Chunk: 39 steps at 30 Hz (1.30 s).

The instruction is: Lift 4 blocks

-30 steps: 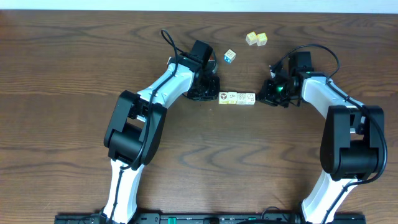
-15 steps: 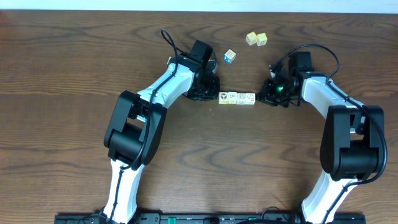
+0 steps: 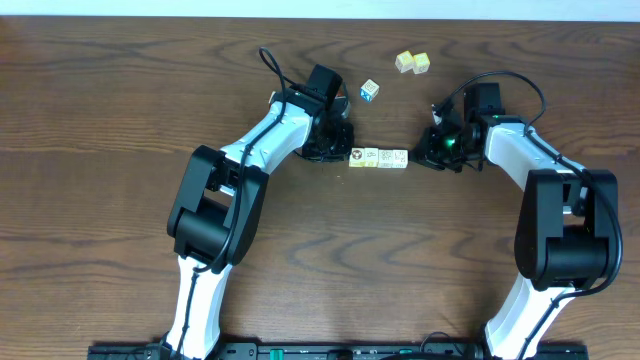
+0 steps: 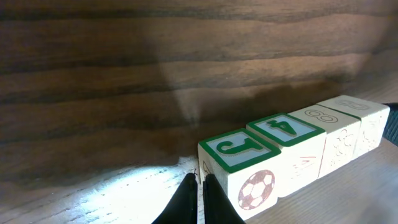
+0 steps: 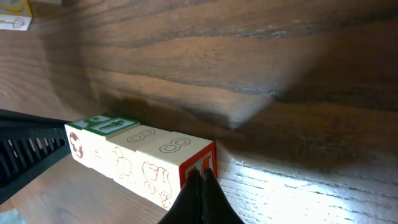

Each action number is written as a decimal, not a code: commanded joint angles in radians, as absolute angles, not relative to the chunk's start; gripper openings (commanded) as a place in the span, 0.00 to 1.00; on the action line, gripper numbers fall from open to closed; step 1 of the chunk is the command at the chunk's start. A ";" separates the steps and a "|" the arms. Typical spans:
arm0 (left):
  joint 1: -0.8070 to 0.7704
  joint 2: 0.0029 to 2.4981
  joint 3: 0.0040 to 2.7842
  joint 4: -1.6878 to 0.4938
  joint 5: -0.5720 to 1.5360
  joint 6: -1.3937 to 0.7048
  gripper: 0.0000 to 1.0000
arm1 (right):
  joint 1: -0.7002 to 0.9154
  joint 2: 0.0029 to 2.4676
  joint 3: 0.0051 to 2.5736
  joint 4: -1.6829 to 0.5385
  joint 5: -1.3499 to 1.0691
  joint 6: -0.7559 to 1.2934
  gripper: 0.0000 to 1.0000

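Overhead, four cream-white wooden cubes are lined between left gripper and right gripper. Both are pinched closed.

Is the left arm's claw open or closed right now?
Shut. In the left wrist view the left gripper has both fingers together, barely a slit between them, tips against the end block.

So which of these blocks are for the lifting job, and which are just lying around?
For the job: the row of four blocks, with the left claw and right claw at its ends.
Just lying about: the blue cube and the two yellow cubes.
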State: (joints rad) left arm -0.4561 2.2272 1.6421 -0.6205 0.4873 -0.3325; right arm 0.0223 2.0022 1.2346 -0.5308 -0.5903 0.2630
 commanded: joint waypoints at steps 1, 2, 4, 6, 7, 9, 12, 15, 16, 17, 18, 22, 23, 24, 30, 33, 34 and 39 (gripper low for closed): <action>-0.462 2.242 1.639 -0.618 0.538 -0.319 0.07 | 0.047 2.016 1.229 -0.521 -0.663 0.261 0.01; -0.462 2.242 1.639 -0.618 0.538 -0.319 0.07 | 0.047 2.016 1.229 -0.519 -0.663 0.261 0.01; -0.462 2.242 1.639 -0.618 0.538 -0.319 0.07 | 0.047 2.016 1.229 -0.516 -0.663 0.261 0.01; -0.462 2.242 1.639 -0.619 0.538 -0.319 0.07 | 0.047 2.016 1.229 -0.516 -0.663 0.262 0.01; -0.462 2.242 1.639 -0.619 0.538 -0.318 0.07 | 0.047 2.016 1.229 -0.516 -0.663 0.262 0.01; -0.462 2.242 1.639 -0.619 0.538 -0.319 0.07 | 0.048 2.016 1.229 -0.516 -0.663 0.262 0.01; -0.462 2.242 1.639 -0.619 0.539 -0.319 0.07 | 0.048 2.016 1.229 -0.516 -0.664 0.262 0.01; -0.462 2.242 1.640 -0.619 0.540 -0.319 0.07 | 0.048 2.016 1.229 -0.516 -0.664 0.276 0.01; -0.462 2.242 1.640 -0.619 0.543 -0.319 0.07 | 0.049 2.016 1.229 -0.517 -0.664 0.277 0.01; -0.462 2.242 1.640 -0.619 0.551 -0.319 0.07 | 0.050 2.016 1.229 -0.517 -0.664 0.277 0.01; -0.462 2.242 1.640 -0.619 0.561 -0.318 0.07 | 0.052 2.016 1.229 -0.517 -0.664 0.277 0.01; -0.461 2.242 1.640 -0.618 0.569 -0.318 0.07 | 0.062 2.016 1.229 -0.517 -0.664 0.277 0.01; -0.461 2.242 1.640 -0.618 0.569 -0.318 0.07 | 0.065 2.016 1.229 -0.516 -0.664 0.277 0.01; -0.461 2.242 1.640 -0.619 0.569 -0.318 0.07 | 0.069 2.016 1.229 -0.516 -0.664 0.276 0.01; -0.461 2.241 1.640 -0.619 0.570 -0.318 0.07 | 0.102 2.016 1.229 -0.515 -0.651 0.231 0.01; -0.461 2.239 1.640 -0.619 0.588 -0.318 0.07 | 0.107 2.016 1.229 -0.513 -0.653 0.232 0.01; -0.461 2.238 1.640 -0.619 0.592 -0.316 0.07 | 0.107 2.016 1.229 -0.513 -0.653 0.232 0.01; -0.461 2.234 1.640 -0.620 0.592 -0.314 0.07 | 0.106 2.016 1.229 -0.512 -0.653 0.258 0.01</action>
